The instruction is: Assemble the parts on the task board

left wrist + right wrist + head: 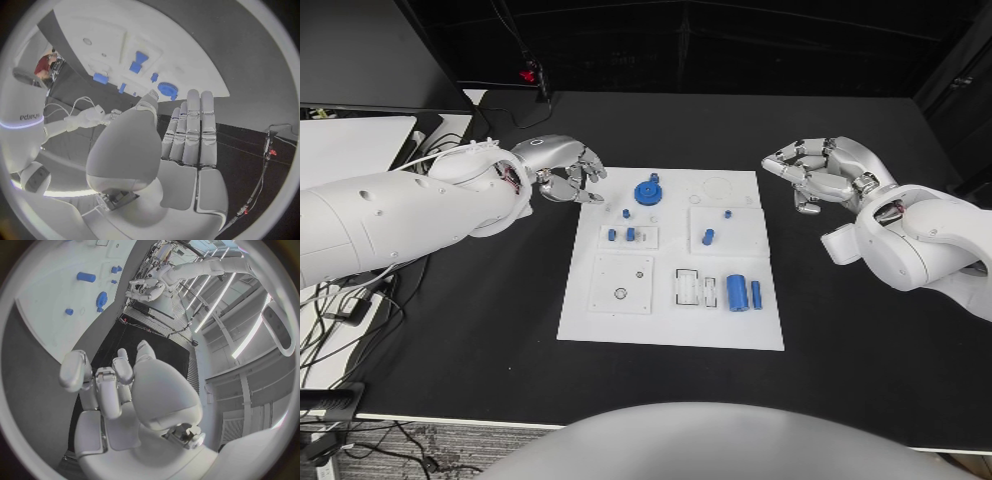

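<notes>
Left robot hand (567, 170) hovers over the bench (473, 330) just off the board's (675, 330) far-left corner. It holds nothing. In the left wrist view its fingers (190, 130) lie straight and side by side, with the thumb apart from them.

Board: white plate in the middle of the bench, long side running away from the robot. All places below are relative to the board.
- Far edge, left of centre: blue gear (648, 190), seated flat, the part nearest the left robot hand; also seen in the left wrist view (167, 89).
- Just nearer than the gear: small blue pegs (629, 234) standing in a white block on the left half.
- Centre, right half: two small blue pegs (708, 237).
- Near-right area: blue cylinder (737, 293) lying on its side, with a thinner blue pin (756, 294) just beside it on the right.

Right robot hand (822, 170) hovers over the bench off the board's far-right corner, clear of the edge. Its fingers are curled inward; nothing is held. The right wrist view (119, 385) shows the same curl.
</notes>
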Action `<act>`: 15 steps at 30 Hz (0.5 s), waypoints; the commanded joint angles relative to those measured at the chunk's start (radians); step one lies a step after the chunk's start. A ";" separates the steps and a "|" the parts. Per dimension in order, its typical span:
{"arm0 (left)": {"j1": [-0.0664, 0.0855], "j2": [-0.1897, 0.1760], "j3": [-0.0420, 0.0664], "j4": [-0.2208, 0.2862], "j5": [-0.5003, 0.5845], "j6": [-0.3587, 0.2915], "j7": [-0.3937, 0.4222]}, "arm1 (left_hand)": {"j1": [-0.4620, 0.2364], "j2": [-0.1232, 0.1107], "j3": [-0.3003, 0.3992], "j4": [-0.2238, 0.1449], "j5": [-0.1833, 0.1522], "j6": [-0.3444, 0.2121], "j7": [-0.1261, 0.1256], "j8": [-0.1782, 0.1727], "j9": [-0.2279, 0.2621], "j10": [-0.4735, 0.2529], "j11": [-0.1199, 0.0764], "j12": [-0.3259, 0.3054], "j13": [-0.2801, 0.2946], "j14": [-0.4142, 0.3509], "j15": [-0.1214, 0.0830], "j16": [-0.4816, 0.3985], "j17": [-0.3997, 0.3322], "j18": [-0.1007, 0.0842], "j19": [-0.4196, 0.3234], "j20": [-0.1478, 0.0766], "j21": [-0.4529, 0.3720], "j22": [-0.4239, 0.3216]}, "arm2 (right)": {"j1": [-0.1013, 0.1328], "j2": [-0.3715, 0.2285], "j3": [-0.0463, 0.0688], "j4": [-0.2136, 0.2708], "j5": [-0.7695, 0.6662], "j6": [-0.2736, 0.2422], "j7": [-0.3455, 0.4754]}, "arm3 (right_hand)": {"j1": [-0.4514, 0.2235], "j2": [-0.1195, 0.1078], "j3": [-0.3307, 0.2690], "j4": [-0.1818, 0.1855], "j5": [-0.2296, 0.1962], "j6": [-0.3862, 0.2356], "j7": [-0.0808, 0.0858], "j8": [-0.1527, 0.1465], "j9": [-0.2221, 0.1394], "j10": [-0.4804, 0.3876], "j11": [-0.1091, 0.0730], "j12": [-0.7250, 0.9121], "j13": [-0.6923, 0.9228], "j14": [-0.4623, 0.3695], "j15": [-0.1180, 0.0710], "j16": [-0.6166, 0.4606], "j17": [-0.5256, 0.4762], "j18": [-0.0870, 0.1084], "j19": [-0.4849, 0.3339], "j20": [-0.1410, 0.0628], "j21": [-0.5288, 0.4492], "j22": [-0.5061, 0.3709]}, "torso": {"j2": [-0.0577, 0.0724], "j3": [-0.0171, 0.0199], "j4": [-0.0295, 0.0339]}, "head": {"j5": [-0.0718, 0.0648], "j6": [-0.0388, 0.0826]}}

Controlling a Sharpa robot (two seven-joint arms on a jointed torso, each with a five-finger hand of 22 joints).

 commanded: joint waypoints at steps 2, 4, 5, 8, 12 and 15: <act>0.003 -0.008 0.001 0.027 0.339 -0.105 0.096 | -0.031 0.020 -0.051 -0.002 0.034 -0.009 0.006 0.009 -0.003 -0.006 0.011 0.017 -0.002 -0.050 0.016 -0.069 -0.045 0.009 -0.022 0.014 -0.086 -0.064 | 0.014 0.009 0.001 -0.014 -0.172 0.060 -0.055 | 0.028 -0.014 -0.010 0.000 -0.007 0.021 -0.003 -0.018 -0.010 -0.274 -0.003 -0.246 -0.285 0.104 -0.008 0.002 0.263 0.025 -0.032 -0.008 -0.047 -0.005 | 0.002 -0.0001 -0.0017 | -0.012 0.008; 0.003 -0.010 0.000 0.039 0.429 -0.130 0.134 | -0.046 0.030 -0.079 0.003 0.040 -0.016 0.012 0.013 -0.004 -0.017 0.016 0.023 -0.002 -0.080 0.026 -0.098 -0.066 0.009 -0.034 0.024 -0.133 -0.099 | 0.018 0.013 0.001 -0.022 -0.218 0.059 -0.052 | 0.050 -0.011 -0.011 0.003 -0.011 0.024 0.000 -0.030 -0.015 -0.332 -0.002 -0.333 -0.362 0.086 -0.009 -0.013 0.236 0.028 -0.041 -0.009 -0.068 -0.019 | 0.001 0.0003 -0.0010 | -0.022 0.012; 0.003 -0.010 0.000 0.045 0.475 -0.141 0.156 | -0.051 0.037 -0.096 0.005 0.046 -0.021 0.013 0.016 -0.004 -0.026 0.022 0.029 -0.002 -0.095 0.031 -0.112 -0.080 0.009 -0.039 0.031 -0.161 -0.122 | 0.019 0.016 0.001 -0.026 -0.235 0.056 -0.048 | 0.065 -0.010 -0.012 0.002 -0.012 0.026 -0.001 -0.036 -0.018 -0.353 0.000 -0.378 -0.401 0.077 -0.010 -0.023 0.219 0.027 -0.033 -0.010 -0.064 -0.016 | 0.001 0.0003 -0.0005 | -0.031 0.017; 0.001 -0.009 0.000 0.059 0.617 -0.162 0.227 | -0.064 0.048 -0.125 0.006 0.049 -0.034 0.018 0.022 -0.005 -0.046 0.031 0.038 -0.002 -0.147 0.046 -0.137 -0.105 0.006 -0.060 0.045 -0.214 -0.162 | 0.021 0.029 0.000 -0.041 -0.270 0.045 -0.031 | 0.108 -0.005 -0.013 0.003 -0.021 0.035 0.005 -0.055 -0.027 -0.395 0.011 -0.517 -0.524 0.079 -0.005 -0.026 0.212 0.013 0.019 -0.008 -0.018 0.014 | 0.002 0.0002 -0.0029 | -0.050 0.030; -0.004 -0.004 0.000 0.075 0.804 -0.164 0.323 | -0.080 0.063 -0.151 0.005 0.044 -0.064 0.032 0.030 -0.006 -0.094 0.047 0.045 -0.002 -0.233 0.071 -0.157 -0.137 -0.001 -0.115 0.066 -0.286 -0.212 | 0.021 0.048 0.000 -0.068 -0.302 0.027 -0.006 | 0.160 -0.005 -0.020 0.006 -0.044 0.064 0.018 -0.084 -0.038 -0.379 0.022 -0.671 -0.709 0.075 0.000 -0.042 0.180 0.002 0.065 0.003 0.018 0.037 | 0.002 0.0008 -0.0022 | -0.069 0.044; -0.007 0.000 0.000 0.087 0.918 -0.151 0.381 | -0.102 0.071 -0.163 0.006 0.031 -0.095 0.045 0.035 -0.007 -0.142 0.061 0.046 -0.001 -0.302 0.090 -0.160 -0.156 -0.006 -0.159 0.082 -0.329 -0.241 | 0.021 0.062 0.000 -0.090 -0.336 0.015 0.008 | 0.182 -0.003 -0.018 0.001 -0.068 0.079 0.016 -0.097 -0.040 -0.377 0.027 -0.721 -0.779 0.072 0.005 -0.051 0.160 0.001 0.077 0.002 0.026 0.042 | 0.002 0.0011 -0.0023 | -0.073 0.050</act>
